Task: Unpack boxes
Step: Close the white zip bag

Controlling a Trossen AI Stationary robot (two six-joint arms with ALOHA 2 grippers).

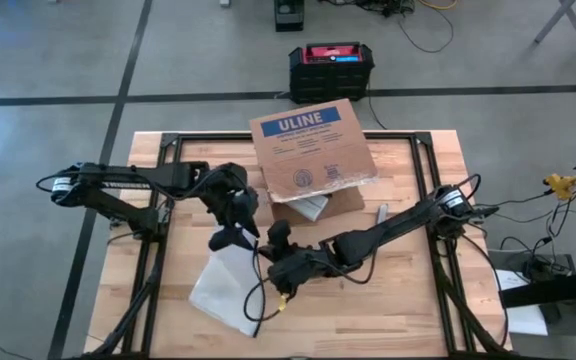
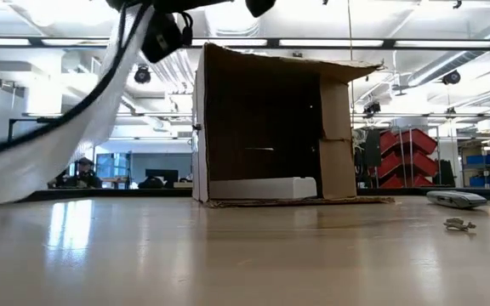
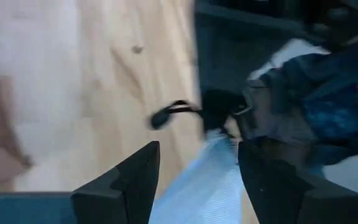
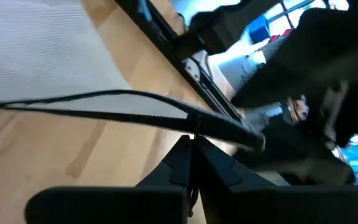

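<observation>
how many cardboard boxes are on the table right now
1. The cardboard box with the ULINE label sits at the table's far edge, near the middle, open side facing the arms, a white item inside. Nothing suggests another, though the arms hide some tabletop.

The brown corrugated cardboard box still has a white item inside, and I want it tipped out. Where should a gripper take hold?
Probably the top panel's free edge of the brown corrugated cardboard box, coming from the open front. The box lies on its side with that mouth facing the arms, so the thin edge is exposed, while the white item rests on the bottom.
</observation>
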